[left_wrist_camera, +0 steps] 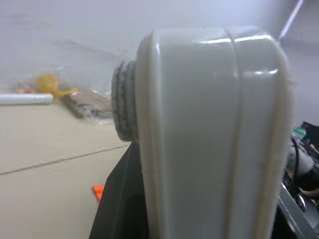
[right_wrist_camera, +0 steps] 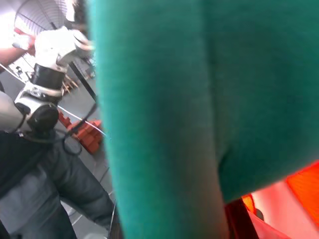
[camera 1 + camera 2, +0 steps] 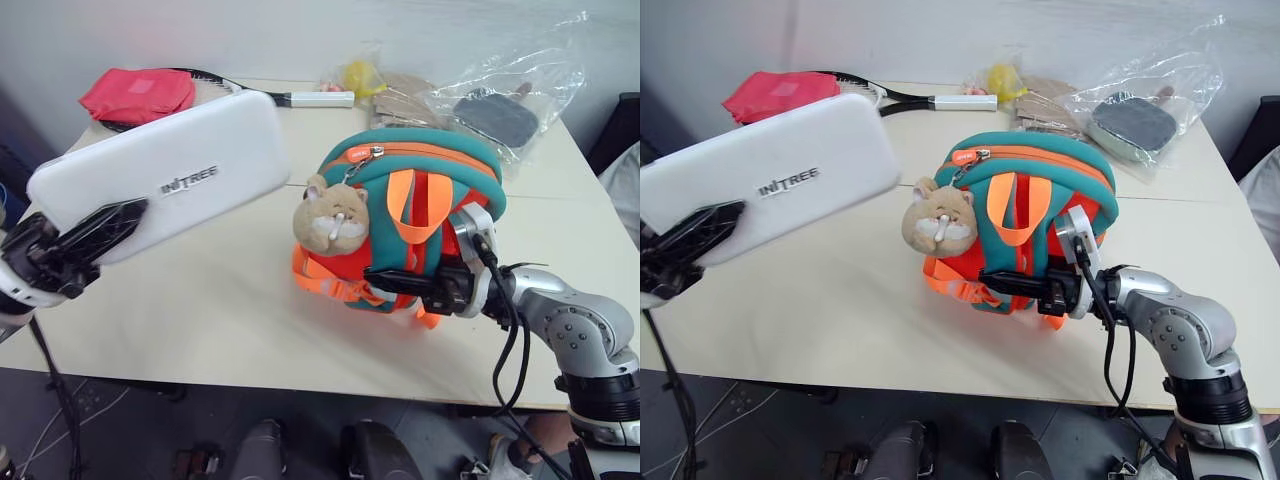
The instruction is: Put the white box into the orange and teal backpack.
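- White box (image 3: 170, 180): in the left eye view it is held clear above the surface (image 3: 200, 310), at the left of the scene, tilted with its far end higher. The grey lettering faces up. The left gripper (image 3: 105, 228) is clamped on the box's near end, one black finger lying across its top face.
- Orange and teal backpack (image 3: 420, 215): it stands upright on the surface to the right of the box, apart from it. The teal top band with its zip faces the camera, neon-orange straps hang down the front, and a tan plush hamster charm (image 3: 333, 218) dangles at its left side.
- Right gripper (image 3: 412, 287): it points left, low against the backpack's front, with its fingers apart, gripping the teal fabric between them.
- Far edge of the surface: a flat red pouch (image 3: 137, 94), a racket (image 3: 290, 98) with a white handle, and clear plastic bags (image 3: 515, 95) holding a dark paddle.
- Right eye view: the same layout; the box is apart from the backpack.
- Left wrist view: the box's rounded white edge (image 1: 214, 139) stands close in front of the camera, with one black finger (image 1: 119, 204) against it.
- Right wrist view: teal fabric (image 2: 164, 109) of the backpack is pressed close to the camera, orange material at one corner. A person in dark trousers (image 2: 55, 189) stands behind.
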`<state>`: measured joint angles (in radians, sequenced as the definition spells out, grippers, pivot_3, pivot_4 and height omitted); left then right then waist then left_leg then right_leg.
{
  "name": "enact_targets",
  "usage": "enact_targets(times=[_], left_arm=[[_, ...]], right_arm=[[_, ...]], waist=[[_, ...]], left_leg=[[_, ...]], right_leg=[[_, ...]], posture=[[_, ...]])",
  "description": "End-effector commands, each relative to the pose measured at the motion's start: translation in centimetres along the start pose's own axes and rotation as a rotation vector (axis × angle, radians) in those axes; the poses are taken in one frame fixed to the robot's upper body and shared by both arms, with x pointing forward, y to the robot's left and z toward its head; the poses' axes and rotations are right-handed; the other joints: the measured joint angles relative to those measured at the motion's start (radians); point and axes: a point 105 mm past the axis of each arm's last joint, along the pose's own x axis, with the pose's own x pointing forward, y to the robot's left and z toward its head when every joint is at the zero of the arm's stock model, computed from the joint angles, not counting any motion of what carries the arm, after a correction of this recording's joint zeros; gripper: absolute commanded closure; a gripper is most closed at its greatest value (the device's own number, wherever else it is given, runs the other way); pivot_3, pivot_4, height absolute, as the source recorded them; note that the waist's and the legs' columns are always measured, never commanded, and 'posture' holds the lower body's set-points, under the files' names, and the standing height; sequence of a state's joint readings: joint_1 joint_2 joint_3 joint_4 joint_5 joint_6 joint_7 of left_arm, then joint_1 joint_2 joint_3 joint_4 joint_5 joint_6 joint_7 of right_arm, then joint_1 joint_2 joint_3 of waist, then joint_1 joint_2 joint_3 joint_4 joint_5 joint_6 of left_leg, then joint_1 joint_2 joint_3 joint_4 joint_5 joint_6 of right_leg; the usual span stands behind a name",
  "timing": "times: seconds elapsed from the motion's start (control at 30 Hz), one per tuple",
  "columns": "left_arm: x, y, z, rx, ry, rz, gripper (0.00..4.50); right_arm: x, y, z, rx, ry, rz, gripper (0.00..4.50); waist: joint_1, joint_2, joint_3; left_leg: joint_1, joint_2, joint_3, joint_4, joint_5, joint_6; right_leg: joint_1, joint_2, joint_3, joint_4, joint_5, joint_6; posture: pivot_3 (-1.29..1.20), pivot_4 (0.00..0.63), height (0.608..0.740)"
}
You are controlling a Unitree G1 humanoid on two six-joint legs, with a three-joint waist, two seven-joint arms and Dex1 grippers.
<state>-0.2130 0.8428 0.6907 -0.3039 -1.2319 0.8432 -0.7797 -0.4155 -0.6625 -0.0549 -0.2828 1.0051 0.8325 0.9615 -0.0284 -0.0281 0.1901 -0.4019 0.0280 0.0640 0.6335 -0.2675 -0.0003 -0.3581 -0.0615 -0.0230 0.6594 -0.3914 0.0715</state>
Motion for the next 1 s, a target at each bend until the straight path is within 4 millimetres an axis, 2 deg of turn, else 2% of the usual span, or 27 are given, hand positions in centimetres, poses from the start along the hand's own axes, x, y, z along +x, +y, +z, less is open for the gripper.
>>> enact_targets(times=[0.03,0.17,0.23,0.37,0.47,0.5,0.7,0.8,0.83,0.93,1.0], left_arm=[[1.5,0.9,0.4,0.134,0.053,-0.04,3.21],[4.1,1.8,0.0,0.174,0.1,-0.168,3.21],[4.8,1.3,-0.2,0.173,0.118,-0.247,3.21],[5.0,-0.8,-0.9,0.138,0.186,-0.409,3.21],[5.1,-1.0,-2.1,0.168,0.261,-0.456,3.21],[5.7,-0.8,-2.6,0.204,0.276,-0.457,3.21],[12.7,-0.9,-4.6,0.424,0.333,-0.508,3.21],[18.2,-0.4,-5.9,0.474,0.366,-0.427,3.21],[19.3,-0.4,-6.1,0.473,0.369,-0.408,3.21],[23.0,-2.6,-8.5,0.449,0.38,-0.502,3.21],[24.2,-3.4,-9.4,0.408,0.352,-0.52,3.21]], right_arm=[[-0.3,0.3,0.9,-0.03,-0.009,0.028,4.48],[0.1,0.6,0.5,-0.018,0.019,0.068,4.48],[0.2,0.5,0.5,-0.023,0.017,0.066,4.48],[0.3,0.2,0.4,-0.024,0.008,0.052,4.48],[0.3,-0.1,0.3,-0.028,0.002,0.035,4.48],[0.3,-0.2,0.3,-0.028,0.001,0.034,4.48],[1.1,0.1,0.2,-0.03,-0.008,0.059,4.48],[1.4,0.4,0.4,-0.031,-0.003,0.077,4.48],[1.5,0.4,0.5,-0.031,-0.002,0.079,4.48],[1.9,0.4,0.7,-0.04,-0.004,0.081,4.48],[2.1,0.4,0.8,-0.046,-0.011,0.082,4.48]], waist=[[0.0,0.0,0.0],[0.001,0.0,0.0],[0.0,0.0,0.0],[-0.008,0.0,0.0],[-0.004,0.0,0.0],[-0.003,0.0,0.0],[0.018,0.0,0.0],[0.025,0.0,0.0],[0.026,0.0,0.0],[0.023,0.0,0.0],[0.022,0.0,0.001]], left_leg=[[0.0,0.0,0.0,0.0,0.0,0.0],[-0.002,0.0,0.001,0.0,0.002,-0.004],[-0.003,0.0,0.002,0.001,0.002,-0.004],[-0.003,0.001,0.003,0.0,0.002,-0.004],[-0.004,0.001,0.002,-0.001,0.002,-0.004],[-0.003,0.001,0.002,-0.001,0.002,-0.004],[-0.004,0.0,0.001,0.01,0.001,-0.001],[-0.005,0.0,0.002,0.013,0.0,0.0],[-0.005,0.0,0.002,0.013,0.0,0.0],[-0.006,0.0,0.003,0.013,-0.001,0.0],[-0.007,0.001,0.003,0.012,-0.001,0.0]], right_leg=[[0.0,0.0,0.0,0.0,0.0,0.0],[-0.002,0.001,0.0,0.0,0.0,0.0],[-0.002,0.001,0.0,0.0,0.0,0.0],[-0.002,0.001,0.001,0.001,0.0,0.001],[-0.003,0.001,0.001,0.001,0.0,0.001],[-0.003,0.001,0.001,0.001,0.0,0.001],[0.0,0.001,0.001,0.001,0.001,0.002],[0.0,0.001,0.001,0.003,0.002,0.003],[0.0,0.001,0.001,0.002,0.002,0.004],[-0.001,0.001,0.002,0.003,0.002,0.004],[-0.002,0.002,0.002,0.003,0.002,0.005]], posture=[[0.0,0.15,0.74],[0.0,0.15,0.74],[0.0,0.15,0.74],[0.0,0.15,0.74],[0.0,0.15,0.74],[0.0,0.15,0.74],[0.0,0.15,0.74],[0.0,0.15,0.74],[0.0,0.15,0.74],[0.0,0.15,0.74],[0.0,0.15,0.74]])
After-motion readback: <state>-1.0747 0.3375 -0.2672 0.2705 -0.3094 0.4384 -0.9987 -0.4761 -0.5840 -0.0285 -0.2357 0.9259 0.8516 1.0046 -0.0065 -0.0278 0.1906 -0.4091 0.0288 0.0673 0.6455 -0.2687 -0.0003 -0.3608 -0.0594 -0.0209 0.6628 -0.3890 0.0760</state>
